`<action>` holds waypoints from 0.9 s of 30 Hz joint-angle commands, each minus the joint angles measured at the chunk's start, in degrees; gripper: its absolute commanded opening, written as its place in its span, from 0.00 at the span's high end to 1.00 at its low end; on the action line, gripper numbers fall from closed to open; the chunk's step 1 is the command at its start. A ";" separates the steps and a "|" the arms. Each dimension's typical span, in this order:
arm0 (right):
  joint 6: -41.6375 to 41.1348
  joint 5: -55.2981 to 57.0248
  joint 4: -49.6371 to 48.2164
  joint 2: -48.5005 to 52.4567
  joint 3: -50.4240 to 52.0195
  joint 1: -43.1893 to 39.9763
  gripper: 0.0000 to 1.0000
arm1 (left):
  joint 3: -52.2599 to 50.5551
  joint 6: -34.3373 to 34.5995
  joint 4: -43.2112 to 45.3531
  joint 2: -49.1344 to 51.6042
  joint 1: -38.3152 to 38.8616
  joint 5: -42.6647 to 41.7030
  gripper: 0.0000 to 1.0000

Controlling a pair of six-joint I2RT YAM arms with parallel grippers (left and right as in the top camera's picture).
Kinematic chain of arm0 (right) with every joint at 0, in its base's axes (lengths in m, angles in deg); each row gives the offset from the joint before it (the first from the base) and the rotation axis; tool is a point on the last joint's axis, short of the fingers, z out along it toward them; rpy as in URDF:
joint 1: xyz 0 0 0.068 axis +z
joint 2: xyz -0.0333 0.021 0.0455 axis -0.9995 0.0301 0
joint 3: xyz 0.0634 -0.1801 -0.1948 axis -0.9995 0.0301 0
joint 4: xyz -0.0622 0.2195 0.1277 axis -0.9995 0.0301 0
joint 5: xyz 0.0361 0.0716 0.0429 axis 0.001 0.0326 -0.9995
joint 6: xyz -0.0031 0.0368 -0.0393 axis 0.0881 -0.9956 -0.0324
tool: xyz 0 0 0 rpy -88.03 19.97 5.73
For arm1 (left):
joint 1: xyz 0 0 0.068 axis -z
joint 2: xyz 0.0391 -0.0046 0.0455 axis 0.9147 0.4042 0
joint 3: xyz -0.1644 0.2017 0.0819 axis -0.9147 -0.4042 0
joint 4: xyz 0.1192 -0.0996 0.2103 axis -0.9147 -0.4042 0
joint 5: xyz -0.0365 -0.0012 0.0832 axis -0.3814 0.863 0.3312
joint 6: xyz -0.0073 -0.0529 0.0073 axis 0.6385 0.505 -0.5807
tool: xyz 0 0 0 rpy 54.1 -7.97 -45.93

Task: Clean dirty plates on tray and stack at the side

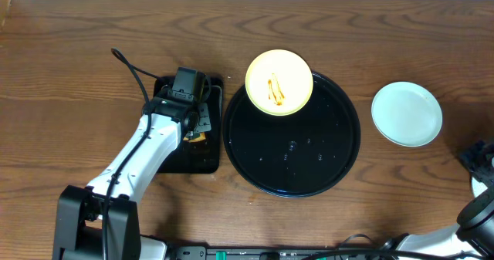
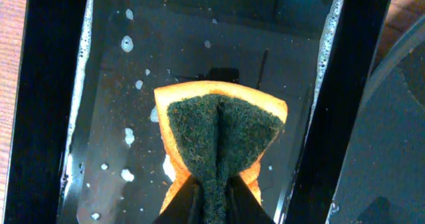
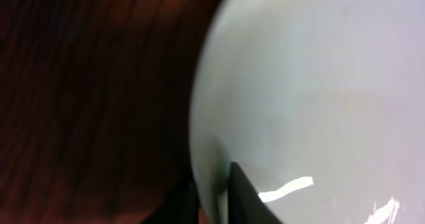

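– Left gripper (image 2: 211, 201): what's in it?
– It's pinching a sponge (image 2: 219, 134), green scourer side up, over the wet rectangular tray (image 2: 46, 117).
– And the plates from there?
– To its right, the sauce-streaked yellow plate (image 1: 279, 82) overlaps the far rim of the round tray (image 1: 340, 163). Farther right, a mint plate (image 1: 407, 113) lies on the table (image 1: 77, 44). The right gripper (image 3: 212, 197) pinches the rim of another pale plate (image 3: 319, 84).

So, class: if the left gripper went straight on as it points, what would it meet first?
Likely the wet floor of the rectangular tray, the sponge in the left gripper touching first; depth unclear.
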 commanded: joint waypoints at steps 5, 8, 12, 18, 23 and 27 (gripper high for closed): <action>-0.13 -8.17 -0.68 0.39 -0.02 -0.68 0.99 | -0.35 0.74 -0.17 0.48 -0.26 -0.39 0.85; -0.11 -11.72 -1.22 -0.92 -0.55 -0.61 0.99 | -0.35 0.74 -0.17 0.48 -0.26 -0.39 0.86; 1.27 -17.42 -1.20 -3.67 -2.47 0.50 0.99 | -0.35 0.74 -0.17 0.48 -0.26 -0.39 0.86; 5.18 -19.65 -0.13 -9.25 -5.53 5.92 0.99 | -0.35 0.74 -0.17 0.48 -0.26 -0.39 0.86; 9.33 -19.78 -0.33 -12.52 -6.67 12.83 0.99 | -0.35 0.74 -0.17 0.48 -0.26 -0.39 0.86; 13.79 -19.58 -1.16 -13.55 -7.17 20.09 0.99 | -0.35 0.74 -0.20 0.48 -0.26 -0.39 0.86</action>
